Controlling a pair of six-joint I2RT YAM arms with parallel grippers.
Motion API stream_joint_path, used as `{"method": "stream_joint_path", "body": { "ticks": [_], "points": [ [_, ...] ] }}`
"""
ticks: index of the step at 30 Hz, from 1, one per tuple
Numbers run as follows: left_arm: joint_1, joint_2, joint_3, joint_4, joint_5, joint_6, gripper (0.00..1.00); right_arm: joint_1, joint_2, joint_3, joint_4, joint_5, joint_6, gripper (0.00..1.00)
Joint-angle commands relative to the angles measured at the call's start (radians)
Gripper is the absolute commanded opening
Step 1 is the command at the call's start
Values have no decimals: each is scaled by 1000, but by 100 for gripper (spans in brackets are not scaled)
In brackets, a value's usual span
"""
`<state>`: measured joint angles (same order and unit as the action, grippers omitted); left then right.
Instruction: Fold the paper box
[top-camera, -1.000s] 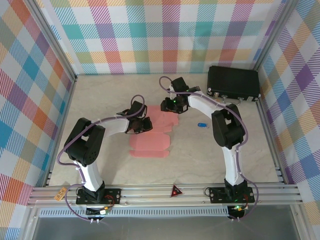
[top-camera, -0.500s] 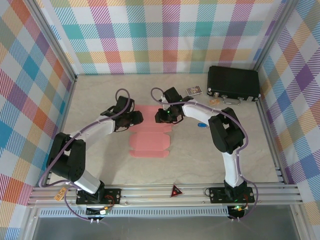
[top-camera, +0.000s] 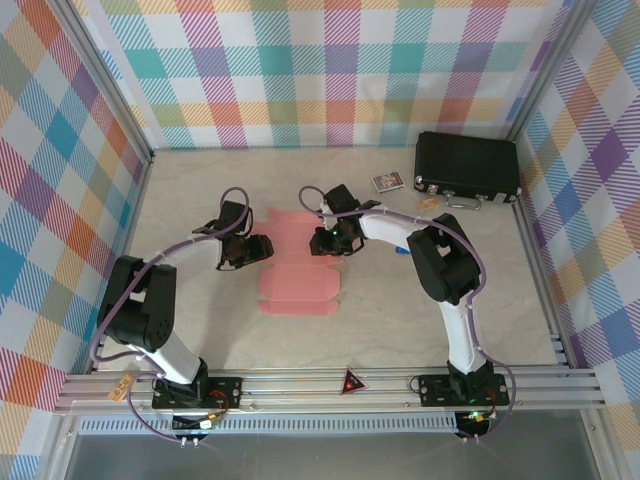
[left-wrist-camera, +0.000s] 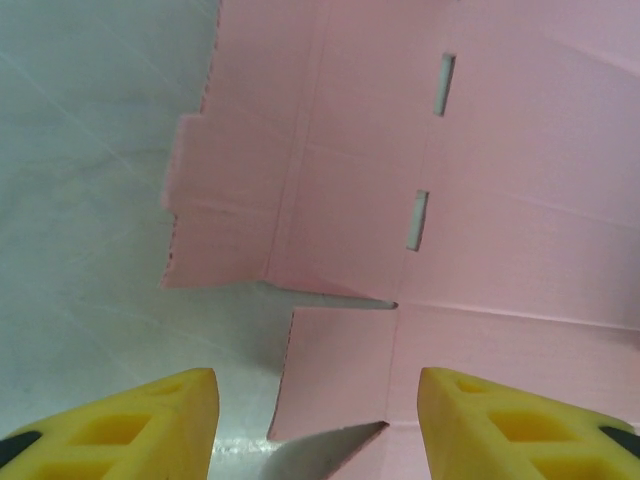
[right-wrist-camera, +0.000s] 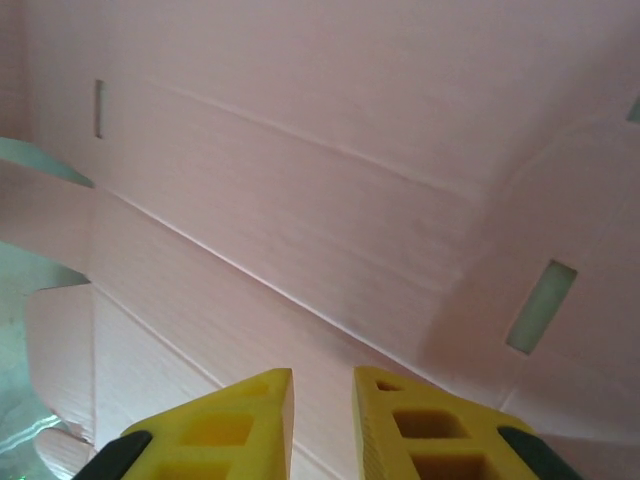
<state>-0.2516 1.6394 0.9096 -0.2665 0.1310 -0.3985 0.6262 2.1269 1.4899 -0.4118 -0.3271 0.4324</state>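
Observation:
The paper box (top-camera: 298, 282) lies as a flat salmon-pink die-cut sheet in the middle of the table. My left gripper (top-camera: 260, 247) hovers at the sheet's left edge. In the left wrist view the left gripper (left-wrist-camera: 317, 425) is open, and a small side flap (left-wrist-camera: 335, 375) of the paper box (left-wrist-camera: 480, 200), slightly lifted, lies between its yellow fingers (left-wrist-camera: 130, 425). My right gripper (top-camera: 323, 241) is over the sheet's upper right part. In the right wrist view the right gripper (right-wrist-camera: 322, 420) has its jaws a narrow gap apart, close above the creased pink sheet (right-wrist-camera: 300, 150), with nothing between them.
A black case (top-camera: 467, 166) stands at the back right, with a small printed card (top-camera: 388, 181) to its left and a tan scrap (top-camera: 428, 203) in front. Plaid walls close in three sides. A red triangle marker (top-camera: 351, 381) sits on the front rail.
The left gripper has drawn back left to the sheet's edge and opened. The right gripper has moved left over the sheet and its jaws have narrowed.

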Motion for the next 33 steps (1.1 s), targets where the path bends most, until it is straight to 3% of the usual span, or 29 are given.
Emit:
{"method": "stream_joint_path", "body": {
  "ticks": [1,11,24,33],
  "points": [
    [13,41,28,15,55,31,54,4,16,-23,-1,-14,11,23],
    [14,71,38,34,115,34,48,7,17,-47,-1,5,12,21],
    [10,-1,41,9,148,59,36,13,28,-44,-2,10,20,21],
    [-33,-13,58,-3,149,73,36,13,32,-43,-3,13,20,21]
  ]
}}
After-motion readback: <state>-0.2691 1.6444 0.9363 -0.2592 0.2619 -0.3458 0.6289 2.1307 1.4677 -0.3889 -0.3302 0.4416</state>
